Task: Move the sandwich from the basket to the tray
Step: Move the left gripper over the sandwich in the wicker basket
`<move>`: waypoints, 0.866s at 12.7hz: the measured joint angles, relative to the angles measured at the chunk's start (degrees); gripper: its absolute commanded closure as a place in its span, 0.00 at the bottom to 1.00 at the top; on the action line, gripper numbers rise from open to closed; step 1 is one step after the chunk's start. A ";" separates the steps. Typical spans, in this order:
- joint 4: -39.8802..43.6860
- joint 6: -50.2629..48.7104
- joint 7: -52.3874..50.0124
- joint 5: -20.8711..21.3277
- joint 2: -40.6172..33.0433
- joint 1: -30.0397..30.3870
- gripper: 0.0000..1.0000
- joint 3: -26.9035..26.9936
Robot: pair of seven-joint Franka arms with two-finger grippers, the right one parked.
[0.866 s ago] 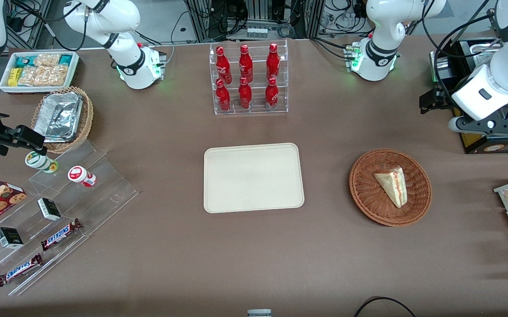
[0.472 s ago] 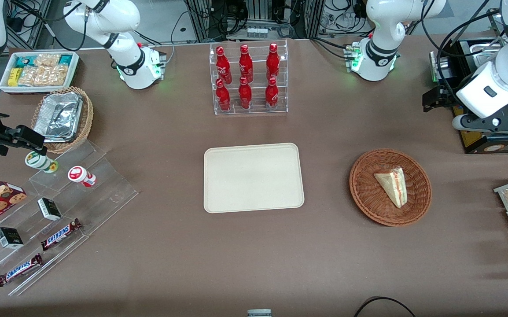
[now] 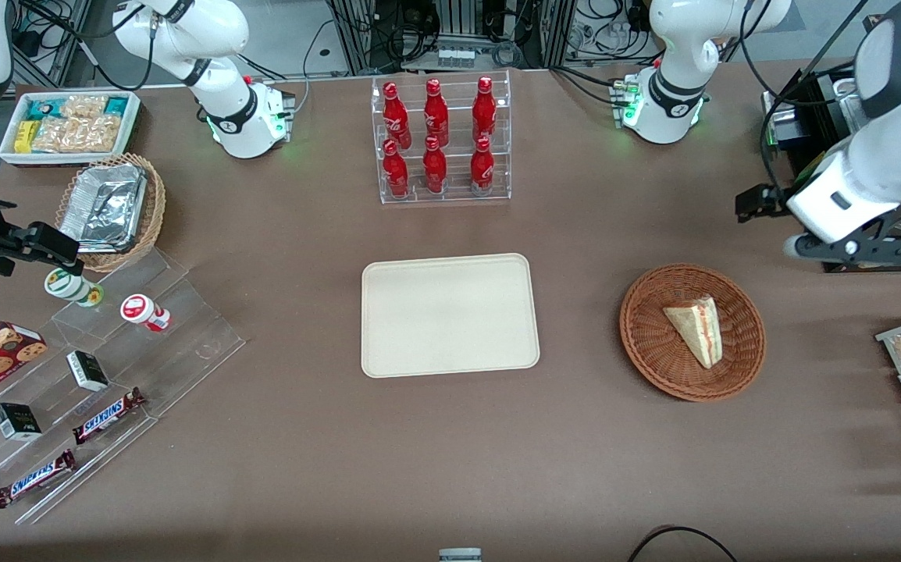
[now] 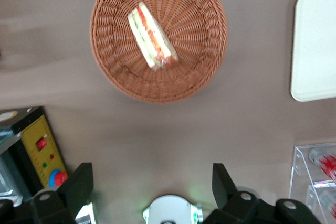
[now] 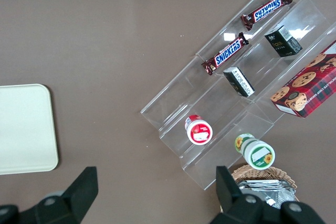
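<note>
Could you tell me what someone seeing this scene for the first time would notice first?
Probably the rack of red bottles, standing farther from the camera than the bare tray at mid-table. Next, the sandwich lying in the basket beside the tray, toward the working arm's end. The open claw hangs above the table, short of the basket, holding nothing.

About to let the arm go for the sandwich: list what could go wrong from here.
1. The sandwich lies near the middle of the basket; a grasp may slip or squash it.
2. The light basket could lift or slide along.
3. The open gripper hangs above bare table, farther from the front camera than the basket, with a long carry to the tray.
</note>
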 measured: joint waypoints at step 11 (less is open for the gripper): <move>-24.20 34.85 0.16 0.01 0.86 0.36 0.00 1.14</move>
